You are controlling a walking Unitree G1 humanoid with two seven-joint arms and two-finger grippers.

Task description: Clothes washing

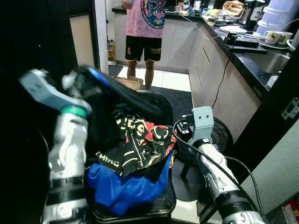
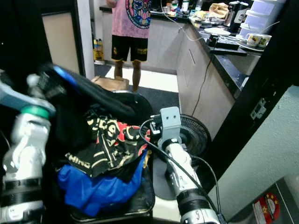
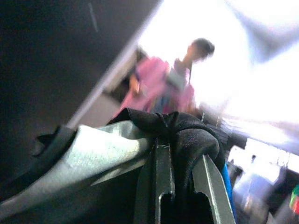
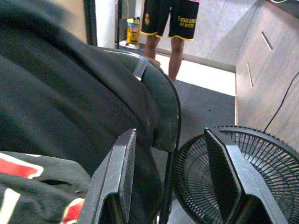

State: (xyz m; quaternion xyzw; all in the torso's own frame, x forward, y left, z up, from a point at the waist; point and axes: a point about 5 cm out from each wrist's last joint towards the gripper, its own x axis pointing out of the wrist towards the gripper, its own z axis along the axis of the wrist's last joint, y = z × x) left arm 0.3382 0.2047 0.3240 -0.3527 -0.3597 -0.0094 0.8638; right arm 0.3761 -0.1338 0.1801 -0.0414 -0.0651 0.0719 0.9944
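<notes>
Clothes pile (image 2: 105,154) on a chair (image 2: 140,196) — black garment (image 2: 100,100) lifted, apparently by the blurred left tool (image 2: 44,79).

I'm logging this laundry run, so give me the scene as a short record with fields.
left gripper: raised, shut on black cloth garment
right gripper: open, beside the chair's back edge
chair: dark seat piled with clothes
pile: blue garment under black patterned shirt
floor: black round fan
background: person in pink top
</notes>
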